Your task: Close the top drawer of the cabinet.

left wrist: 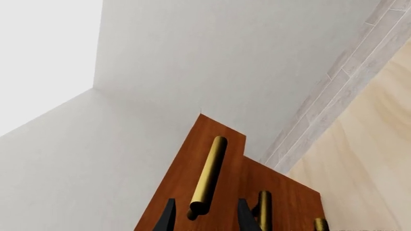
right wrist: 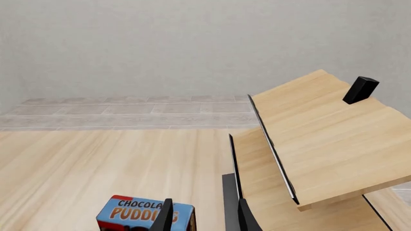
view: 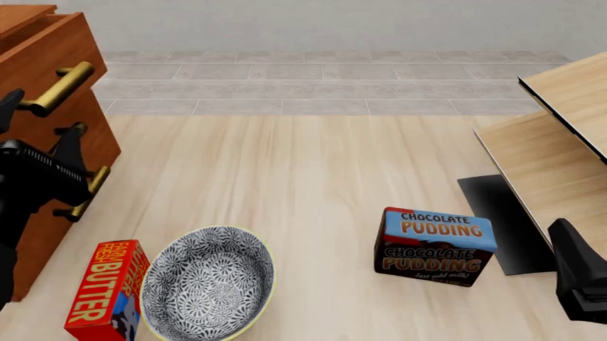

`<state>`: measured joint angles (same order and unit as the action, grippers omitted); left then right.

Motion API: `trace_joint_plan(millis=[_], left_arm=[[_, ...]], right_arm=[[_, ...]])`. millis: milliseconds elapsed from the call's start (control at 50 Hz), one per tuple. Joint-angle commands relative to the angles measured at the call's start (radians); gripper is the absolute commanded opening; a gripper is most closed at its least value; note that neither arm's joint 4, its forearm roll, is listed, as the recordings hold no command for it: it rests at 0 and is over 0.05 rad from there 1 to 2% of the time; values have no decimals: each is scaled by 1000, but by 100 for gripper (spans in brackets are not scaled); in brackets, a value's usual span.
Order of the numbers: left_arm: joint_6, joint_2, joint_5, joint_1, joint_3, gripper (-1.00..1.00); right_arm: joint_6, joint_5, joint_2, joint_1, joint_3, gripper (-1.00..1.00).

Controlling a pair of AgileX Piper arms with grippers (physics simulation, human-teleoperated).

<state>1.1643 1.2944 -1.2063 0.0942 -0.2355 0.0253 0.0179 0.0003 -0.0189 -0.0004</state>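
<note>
**Inspector:** Where is the top drawer (view: 43, 53) standing?

**Assistant:** At the head of the cabinet (view: 57, 142), on the counter's (view: 313, 185) far left in the front view. Its front is projecting past the two lower fronts, so it is reading as open. Its brass handle (left wrist: 209, 175) is running lengthwise across the front.

**Inspector:** And the left pincer (left wrist: 203, 219)?

**Assistant:** It is sitting directly ahead of that handle. In the left wrist view the near end of the bar is lying between the two fingertips, which are spread with a gap on either side. Nothing is being held; contact cannot be confirmed.

**Inspector:** The right pincer (right wrist: 204, 216)?

**Assistant:** Parted, gripping nothing, and well apart from the cabinet, pointing over the pudding box (view: 436, 245) and towards the shelf (right wrist: 321, 139).

**Inspector:** Judgement?

**Assistant:** The left arm is nearer. The push should be going straight into the front, square to the handle's long axis.
</note>
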Motion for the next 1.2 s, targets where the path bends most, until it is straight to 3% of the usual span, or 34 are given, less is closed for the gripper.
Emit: trace_joint_plan(millis=[20, 440, 1200], left_arm=[[-5, -6, -14, 52, -15, 100], [-5, -3, -14, 107, -31, 100], [-11, 43, -14, 292, -85, 100]], right_arm=[[-1, 2, 0, 0, 0, 100], [2, 7, 0, 3, -1, 100], [9, 7, 0, 3, 0, 100]])
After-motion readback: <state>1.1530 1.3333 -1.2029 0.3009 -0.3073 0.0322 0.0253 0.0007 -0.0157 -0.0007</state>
